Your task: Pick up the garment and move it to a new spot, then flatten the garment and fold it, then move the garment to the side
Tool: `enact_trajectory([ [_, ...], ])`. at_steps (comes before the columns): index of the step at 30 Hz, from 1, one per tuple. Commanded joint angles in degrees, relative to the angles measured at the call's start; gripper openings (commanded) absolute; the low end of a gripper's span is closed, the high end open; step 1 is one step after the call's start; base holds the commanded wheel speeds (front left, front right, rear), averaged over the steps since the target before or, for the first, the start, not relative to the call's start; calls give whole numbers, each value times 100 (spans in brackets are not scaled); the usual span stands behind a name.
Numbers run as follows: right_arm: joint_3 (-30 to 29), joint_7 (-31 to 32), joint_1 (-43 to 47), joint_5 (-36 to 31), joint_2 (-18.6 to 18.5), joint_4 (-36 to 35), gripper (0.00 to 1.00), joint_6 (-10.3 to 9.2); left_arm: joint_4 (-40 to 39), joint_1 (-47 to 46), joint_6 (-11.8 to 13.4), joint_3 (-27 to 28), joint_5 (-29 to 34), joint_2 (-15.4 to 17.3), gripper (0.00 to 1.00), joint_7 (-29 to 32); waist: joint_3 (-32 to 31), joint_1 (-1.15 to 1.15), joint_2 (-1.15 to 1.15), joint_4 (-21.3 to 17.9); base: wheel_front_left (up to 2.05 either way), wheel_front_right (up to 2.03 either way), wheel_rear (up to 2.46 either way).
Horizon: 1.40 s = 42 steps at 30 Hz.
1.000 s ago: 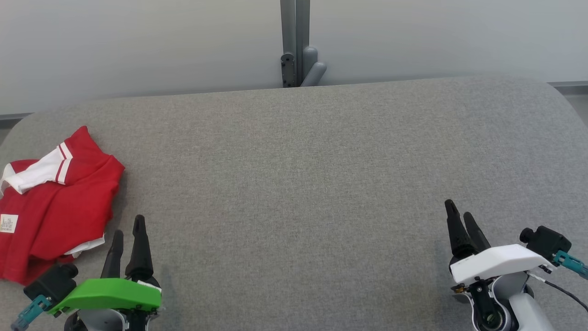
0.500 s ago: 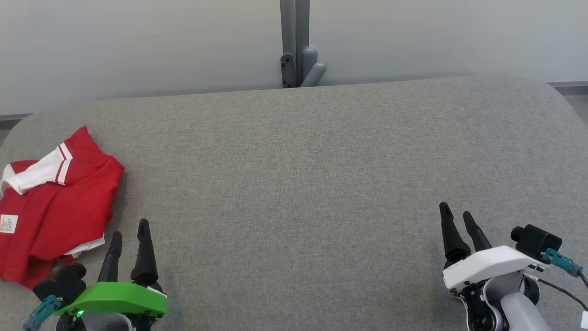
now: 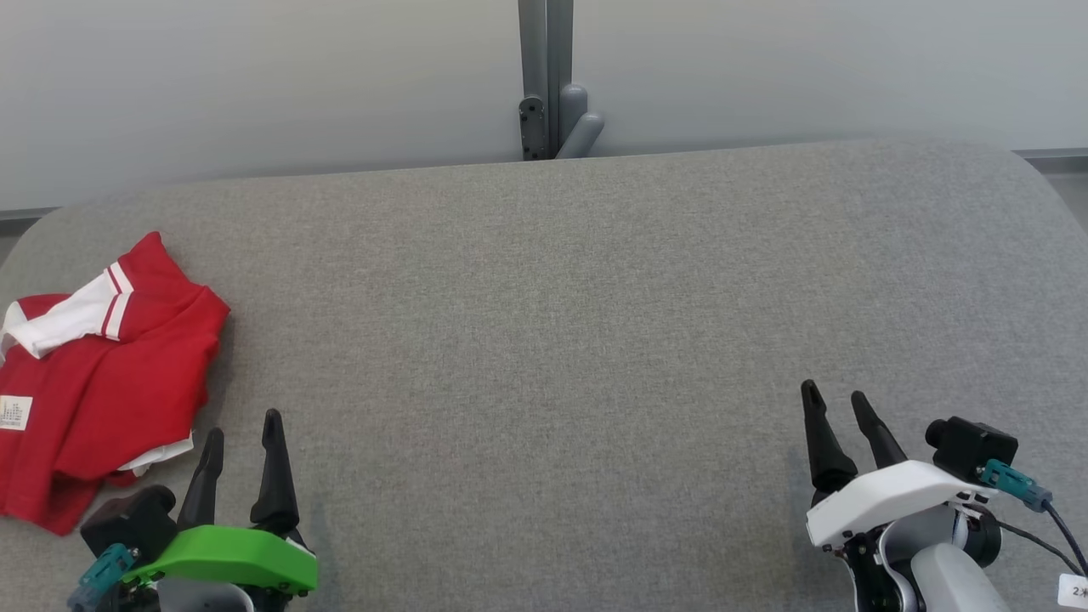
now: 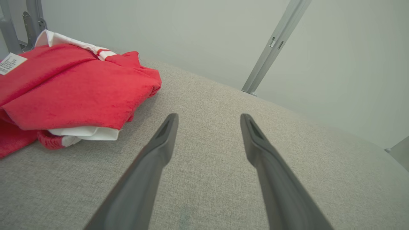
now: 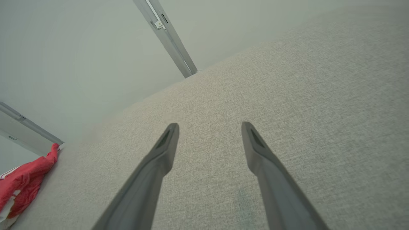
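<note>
Red garment [image 3: 102, 382] lies in a loosely folded stack at the left edge of the grey bench [image 3: 552, 340], just beside the left tool [image 3: 242, 425] — both it and the right tool [image 3: 834, 393] spread wide, holding nothing — so task looks essentially finished, though folds are untidy.

The left tool [image 3: 243, 424] has a green cover [image 3: 229, 552], the right tool [image 3: 832, 392] white.

Bright, soft, even light with only faint shadows (wrist views bow at the edges).
</note>
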Motion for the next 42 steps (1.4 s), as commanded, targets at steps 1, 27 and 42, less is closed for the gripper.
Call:
enact_trajectory([
  [1, 20, -62, -111, -152, -32, -9, 100, 2, -6, 12, -21, -2, 175, 34, 100, -50, 6, 0, 0, 1, 0, 0, 0],
  [27, 160, -407, -201, -1558, -47, 184, 100, 3, 103, 104, -9, -49, 1566, 43, 100, -401, 57, 0, 0, -37, 0, 0, 0],
  [42, 166, -549, -229, -2119, -44, 187, 100, 3, 54, 125, 30, -73, 2168, 48, 100, -542, 145, 0, 0, -29, 0, 0, 0],
])
